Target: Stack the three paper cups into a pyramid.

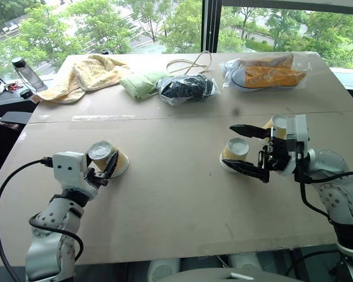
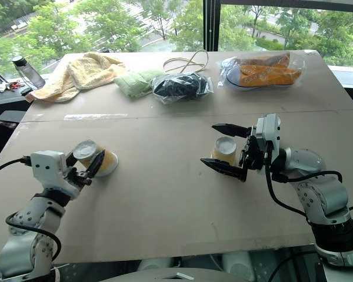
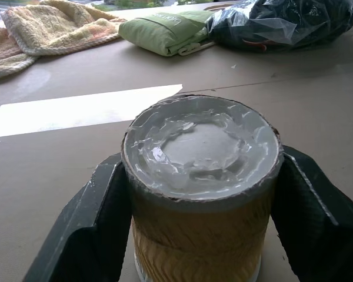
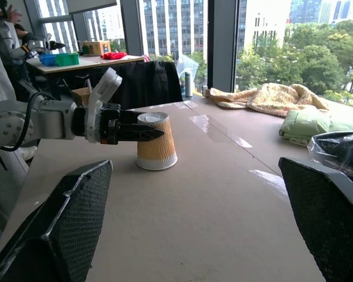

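Brown table [image 1: 176,194], wide, flat. Far edge, in order of size: orange shoes in clear plastic bag [image 1: 265,73], yellow towel [image 1: 85,75], dark bagged item [image 1: 185,88], green folded cloth [image 1: 141,84], clear bottle [image 1: 28,73] off the far left corner.

Three paper cups, alike: tapered, ribbed yellow-orange sides, white rim and base. All standing upside down, wide mouth on the table, narrow white base up, long axis upright.

Left cup [image 1: 109,158]: near-left part of table. Crinkled, recessed white base seen in left wrist view. Middle cup [image 1: 234,154]: right of centre. Third cup [image 1: 276,126]: just behind the right gripper, mostly hidden by it; whether it touches anything cannot be told. Left cup well apart from the other two. No cup stacked on another.

Left gripper [image 1: 106,167]: level, pointing forward, clamped on the left cup, one black finger [image 3: 88,229] pressed against each side of the cup wall below the base.

Right gripper [image 1: 247,150]: pointing toward the robot's left, jaws spread wide, holding nothing. Fingers only overlap the middle cup as seen from the head; cup is not between them, contact with the near finger not discernible.
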